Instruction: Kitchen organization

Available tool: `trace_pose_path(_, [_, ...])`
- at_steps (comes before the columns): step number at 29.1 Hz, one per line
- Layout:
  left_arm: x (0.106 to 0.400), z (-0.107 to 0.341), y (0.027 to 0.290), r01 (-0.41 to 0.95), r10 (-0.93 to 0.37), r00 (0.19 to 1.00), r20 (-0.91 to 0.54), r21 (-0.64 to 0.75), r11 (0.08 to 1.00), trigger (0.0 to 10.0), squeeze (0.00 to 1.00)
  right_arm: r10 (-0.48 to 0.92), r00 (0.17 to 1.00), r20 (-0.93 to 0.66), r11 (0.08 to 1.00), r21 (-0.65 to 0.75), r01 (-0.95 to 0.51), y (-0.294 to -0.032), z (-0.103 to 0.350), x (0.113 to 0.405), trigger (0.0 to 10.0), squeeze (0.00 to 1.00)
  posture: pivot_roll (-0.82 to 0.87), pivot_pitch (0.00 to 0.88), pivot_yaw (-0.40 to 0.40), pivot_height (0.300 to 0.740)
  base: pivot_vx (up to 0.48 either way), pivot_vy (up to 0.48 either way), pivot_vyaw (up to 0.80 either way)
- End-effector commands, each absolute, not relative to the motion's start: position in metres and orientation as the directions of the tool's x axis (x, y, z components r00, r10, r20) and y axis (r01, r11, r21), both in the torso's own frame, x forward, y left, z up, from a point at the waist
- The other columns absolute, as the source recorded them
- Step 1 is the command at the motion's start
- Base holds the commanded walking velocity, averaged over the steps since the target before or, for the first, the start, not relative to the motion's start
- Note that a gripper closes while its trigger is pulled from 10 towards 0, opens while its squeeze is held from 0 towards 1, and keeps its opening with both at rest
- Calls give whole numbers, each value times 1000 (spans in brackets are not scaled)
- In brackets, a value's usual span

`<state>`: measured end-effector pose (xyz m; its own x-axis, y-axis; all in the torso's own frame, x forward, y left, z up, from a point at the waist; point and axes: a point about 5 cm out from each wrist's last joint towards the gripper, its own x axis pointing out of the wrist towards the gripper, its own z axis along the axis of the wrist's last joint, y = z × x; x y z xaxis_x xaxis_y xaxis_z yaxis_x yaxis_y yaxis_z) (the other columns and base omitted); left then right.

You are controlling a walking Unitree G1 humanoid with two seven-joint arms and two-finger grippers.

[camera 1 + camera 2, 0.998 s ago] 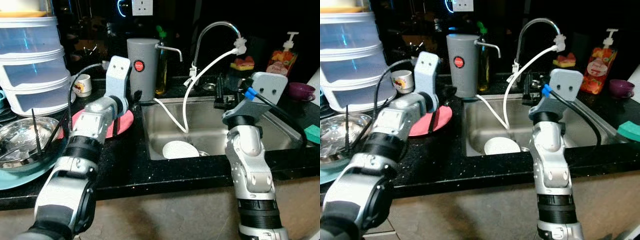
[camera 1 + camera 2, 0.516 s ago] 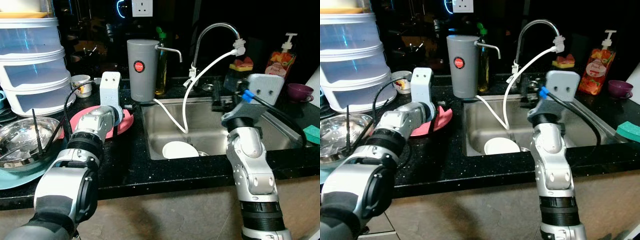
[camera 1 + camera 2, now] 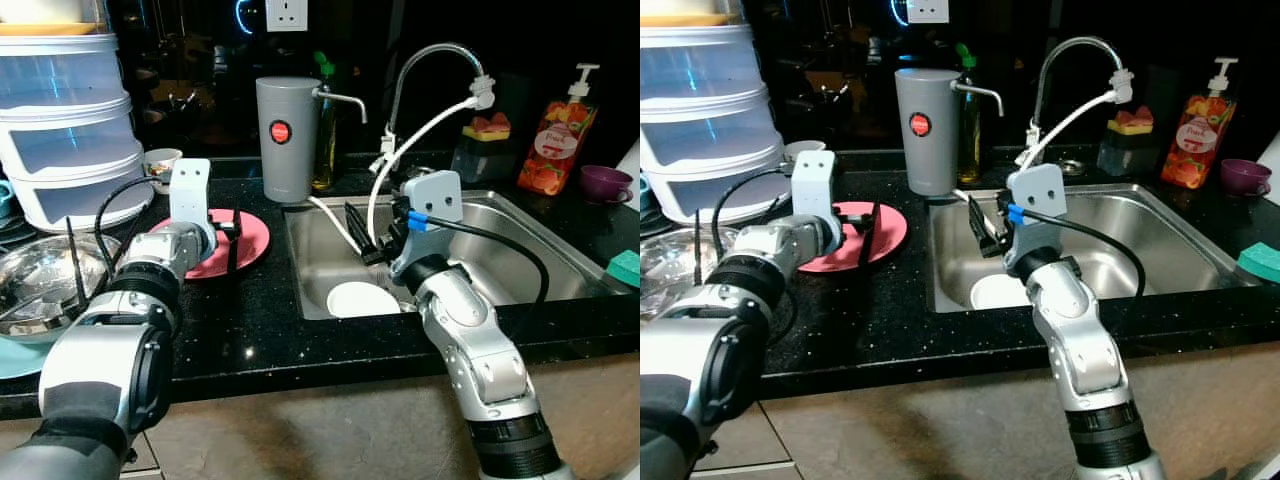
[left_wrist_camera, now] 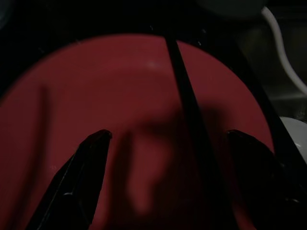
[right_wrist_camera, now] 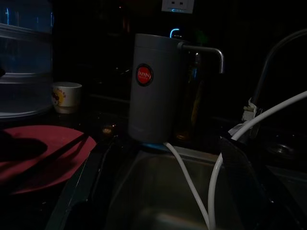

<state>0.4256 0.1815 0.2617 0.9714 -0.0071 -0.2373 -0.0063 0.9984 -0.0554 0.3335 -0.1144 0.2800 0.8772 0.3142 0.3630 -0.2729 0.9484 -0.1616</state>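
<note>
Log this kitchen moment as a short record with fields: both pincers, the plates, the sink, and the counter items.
left pincer: open, over the red plate, holding nothing
right pincer: over the left part of the sink, open as far as the wrist view shows
white plate: lying on the sink bottom
hose: white, running from the tap down into the sink
dispenser: grey, behind the sink's left corner
soap bottle: at back right
steel bowl: at far left
</note>
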Motion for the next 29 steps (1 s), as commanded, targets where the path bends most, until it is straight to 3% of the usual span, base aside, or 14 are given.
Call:
trace_pose_path(1, [424, 249, 185, -11, -12, 958, -288, -76, 997, 10000, 0, 319, 870, 376, 948, -147, -283, -114, 283, 330, 10000, 0, 73, 73, 26, 740, 0, 0, 0])
trace_pose_path(8, [425, 251, 177, 31, -82, 962, -261, -195, 980, 10000, 0, 335, 863, 378, 942, -167, -292, -113, 286, 328, 10000, 0, 68, 74, 22, 740, 0, 0, 0])
trace_pose_path(21, [425, 244, 163, 86, -150, 952, -268, -235, 968, 10000, 0, 337, 858, 388, 940, -180, -289, -111, 288, 323, 10000, 0, 34, 77, 39, 740, 0, 0, 0])
trace_pose_path(29, [424, 234, 160, 84, -128, 944, -305, -153, 985, 9804, 0, 316, 865, 391, 948, -175, -267, -113, 287, 318, 10000, 0, 11, 82, 70, 740, 0, 0, 0])
